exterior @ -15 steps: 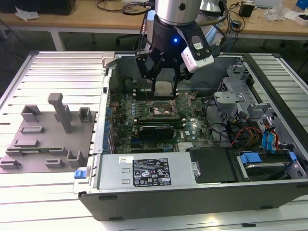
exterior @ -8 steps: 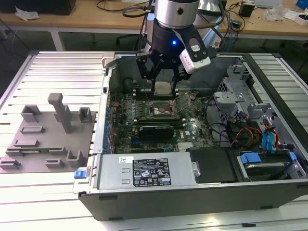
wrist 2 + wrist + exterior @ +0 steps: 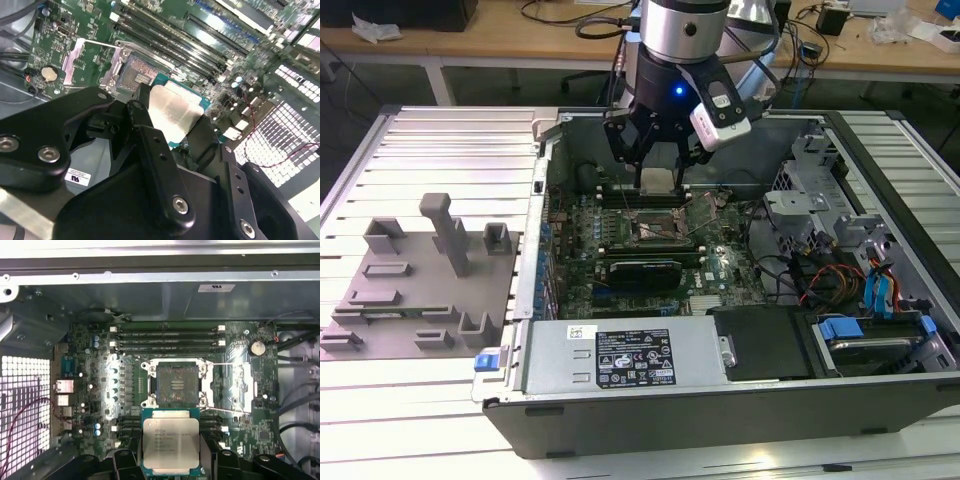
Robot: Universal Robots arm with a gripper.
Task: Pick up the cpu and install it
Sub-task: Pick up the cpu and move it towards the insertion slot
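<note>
My gripper (image 3: 657, 172) hangs inside the open computer case, shut on the cpu (image 3: 658, 180), a flat square chip with a silvery lid. In the first wrist view the cpu (image 3: 170, 444) is level between black fingers (image 3: 131, 457) and sits just short of the open black socket (image 3: 176, 385). That socket holds nothing and its contact field is bare. In the second wrist view the cpu (image 3: 172, 112) hovers above the board beside the socket (image 3: 137, 75). In the exterior view the socket (image 3: 658, 228) lies below the gripper.
The socket's metal load plate (image 3: 240, 387) is swung open to one side. Memory slots (image 3: 167, 340) run beyond the socket. A power supply (image 3: 625, 355) and drive bays with blue tabs (image 3: 880, 300) fill the case's front. A grey fixture plate (image 3: 380, 330) with upright blocks lies at the exterior view's left.
</note>
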